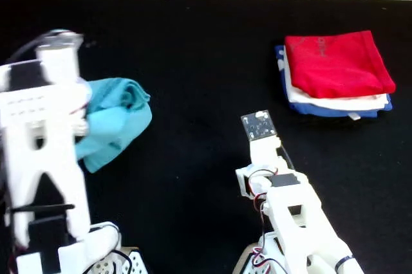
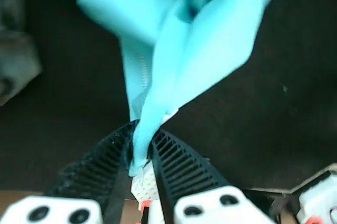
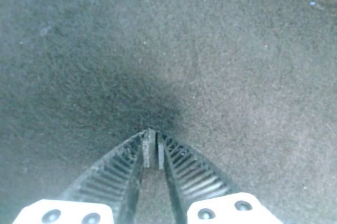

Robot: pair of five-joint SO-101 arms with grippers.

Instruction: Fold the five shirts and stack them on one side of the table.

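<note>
Left gripper [image 2: 145, 130] pinches the turquoise shirt [image 1: 119, 116], arm raised; right gripper [image 3: 151, 141] rests closed, empty, on the black table [image 1: 206, 42].

The high camera sits above the robot's side of the table [image 1: 193, 49], looking down and forward to its far edge. The left wrist camera looks along the left gripper [image 2: 143, 130], very near the teal shirt [image 2: 179, 50], which the high view also shows. The right wrist camera looks along the right gripper [image 3: 151, 135], close over the table.
</note>
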